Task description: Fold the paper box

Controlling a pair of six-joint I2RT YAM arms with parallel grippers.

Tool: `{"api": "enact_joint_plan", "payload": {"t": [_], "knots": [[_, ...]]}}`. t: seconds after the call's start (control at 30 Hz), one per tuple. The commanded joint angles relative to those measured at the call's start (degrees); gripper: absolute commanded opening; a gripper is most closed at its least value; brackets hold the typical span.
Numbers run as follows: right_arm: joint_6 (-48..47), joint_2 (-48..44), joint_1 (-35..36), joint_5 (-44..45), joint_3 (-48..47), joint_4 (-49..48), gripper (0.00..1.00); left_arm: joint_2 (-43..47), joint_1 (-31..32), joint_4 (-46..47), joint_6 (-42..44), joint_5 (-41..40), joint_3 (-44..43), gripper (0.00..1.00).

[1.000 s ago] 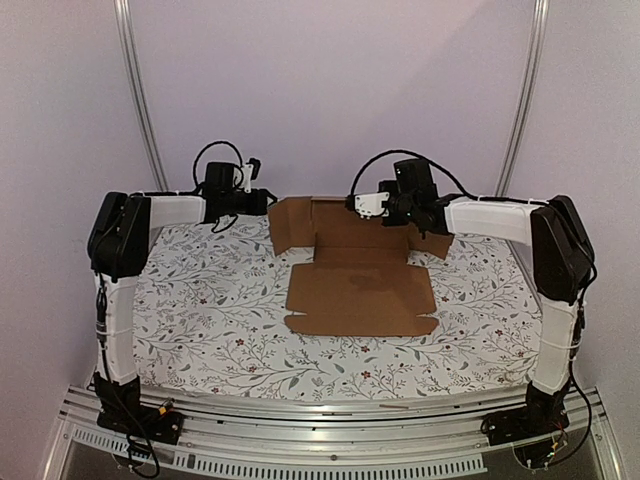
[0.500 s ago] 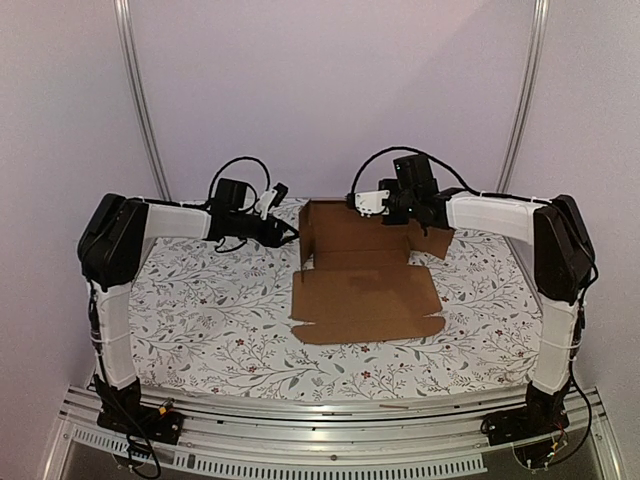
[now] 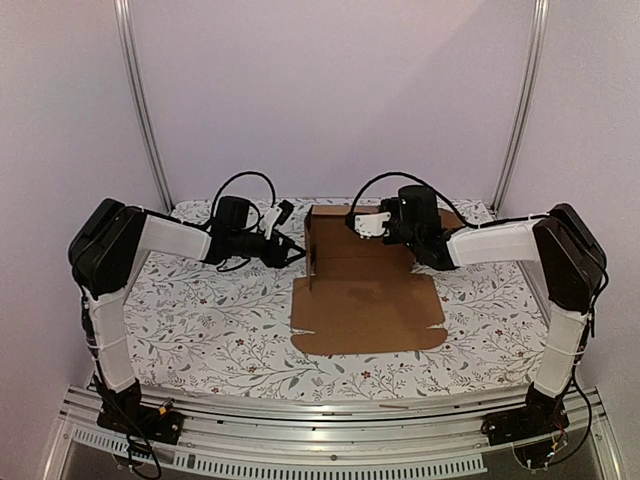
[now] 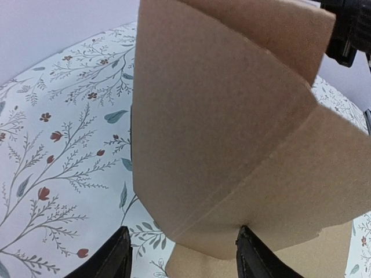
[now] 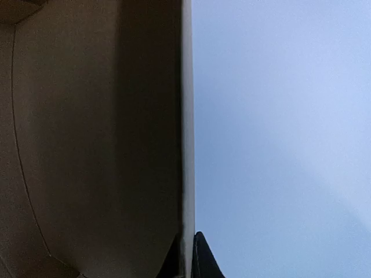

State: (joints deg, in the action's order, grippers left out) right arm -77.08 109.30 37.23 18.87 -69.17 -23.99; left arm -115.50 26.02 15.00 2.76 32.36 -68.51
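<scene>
1. The paper box (image 3: 365, 305) lies on the floral desk (image 3: 200, 320), a little right of the middle, between the two arms.
2. Its large near panel rests flat on the desk. Behind that panel, the far wall and the left side flap stand upright and meet at the far left corner.
3. The left tool (image 3: 293, 252) is just beside the upright left flap, on its outer side and low over the desk.
4. In the left wrist view, the left tool (image 4: 185, 260) is spread wide, with one dark finger (image 4: 119, 258) at each side of the bottom edge. The brown flap of the box (image 4: 220, 116) fills the space just ahead of them, leaning over the patterned desk (image 4: 58, 145).
5. The fingers grip nothing in that view. I cannot tell whether they touch the cardboard.
6. The right tool (image 3: 360, 220) reaches in from the right to the top of the far wall, above the flat panel.
7. In the right wrist view, the right tool (image 5: 186, 260) is narrowed to a slit. One dark fingertip (image 5: 200, 255) sits on each face of the wall's thin edge, pinching the cardboard.
8. The inner face of the box (image 5: 87, 145) fills the left half of that view, in shadow. Plain pale wall lies to the right of the edge.
</scene>
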Motion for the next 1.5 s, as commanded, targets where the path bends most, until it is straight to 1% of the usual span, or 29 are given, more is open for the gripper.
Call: {"api": "enact_joint_plan", "payload": {"t": [0.0,0.13,0.27,0.33,0.57,0.73,0.83,0.93,1.1,1.13,1.2,1.3,1.37,1.47], "knots": [[-0.16,2.24,1.10,1.95,4.00,0.63,0.07,2.88,2.96,8.63,0.68,-0.92,3.54,0.62],[-1.79,2.53,1.88,2.14,5.99,-2.07,0.07,2.23,4.05,14.67,1.24,-2.85,3.89,0.63],[-4.32,2.96,2.77,2.09,8.36,-6.19,0.06,0.43,4.81,15.53,1.44,-5.44,1.05,0.63],[-5.02,3.23,2.99,2.38,9.02,-8.02,0.06,-0.12,5.21,17.73,0.65,-6.10,0.98,0.63],[-5.36,3.56,3.45,3.01,9.62,-9.06,0.07,-1.81,7.77,19.89,1.98,-9.97,0.24,0.65],[-5.75,3.64,3.68,3.26,10.19,-9.51,0.07,-3.82,10.02,21.02,2.46,-17.77,-1.34,0.63],[-6.26,3.82,3.89,3.44,11.29,-11.47,0.08,-4.29,11.85,22.83,4.07,-24.60,-0.82,0.60],[-7.04,4.20,4.08,3.71,12.50,-13.68,0.08,-4.82,14.03,25.48,5.56,-30.72,0.04,0.58],[-9.67,6.46,4.16,6.03,13.12,-19.94,0.09,-4.94,16.19,31.94,6.68,-37.05,3.26,0.55],[-10.55,7.05,4.15,6.39,13.10,-20.90,0.09,-4.65,16.25,33.04,6.02,-37.77,4.04,0.55],[-11.33,7.34,4.17,6.27,13.21,-21.37,0.09,-4.34,16.17,34.00,5.04,-39.23,4.97,0.59],[-11.67,6.07,4.19,5.19,13.52,-20.59,0.15,-4.20,15.79,33.40,4.31,-39.15,4.88,0.61],[-11.93,5.11,4.21,4.39,13.66,-20.24,0.19,-4.05,15.45,32.87,3.83,-38.28,4.73,0.58],[-12.34,4.30,4.29,3.64,14.12,-20.22,0.19,-3.87,14.96,32.88,2.58,-38.30,4.78,0.50]]}}
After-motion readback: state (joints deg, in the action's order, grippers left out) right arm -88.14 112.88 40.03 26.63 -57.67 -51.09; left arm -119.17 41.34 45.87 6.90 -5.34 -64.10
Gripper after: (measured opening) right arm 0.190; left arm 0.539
